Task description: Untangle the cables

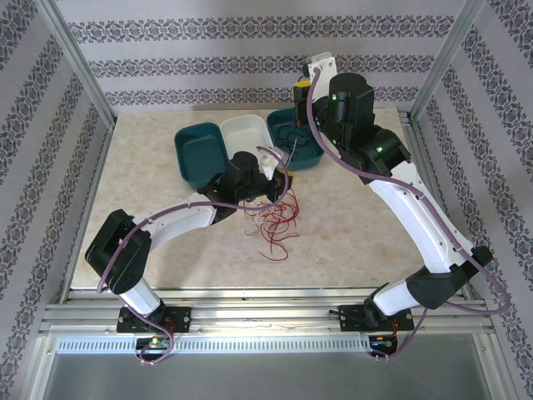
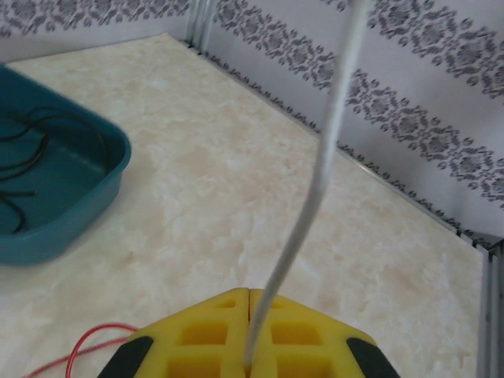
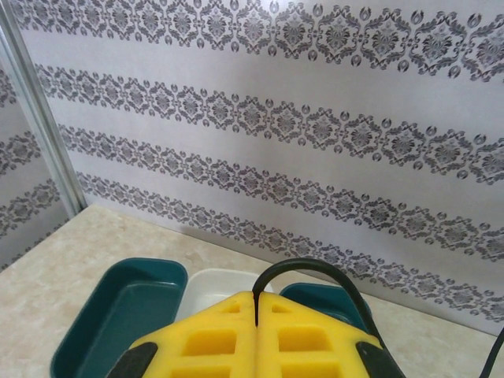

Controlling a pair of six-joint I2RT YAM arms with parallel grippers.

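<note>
we saw left gripper (image 2: pixel 249 303) clamped on white cable (image 2: pixel 319 177), held up, we judged, to draw it clear of red cables (image 1: pixel 279 227) at frame centre | right gripper (image 3: pixel 256 303) pinching black cable (image 3: pixel 303 266) above upper-centre teal tray (image 1: pixel 312 162), likely for sorting

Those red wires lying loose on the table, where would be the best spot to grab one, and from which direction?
Probably at the near edge of the red wires, where single strands trail out of the heap. Come straight down and pinch across one strand: they lie flat on the table, and farther back they cross too thickly to pick one.
</note>
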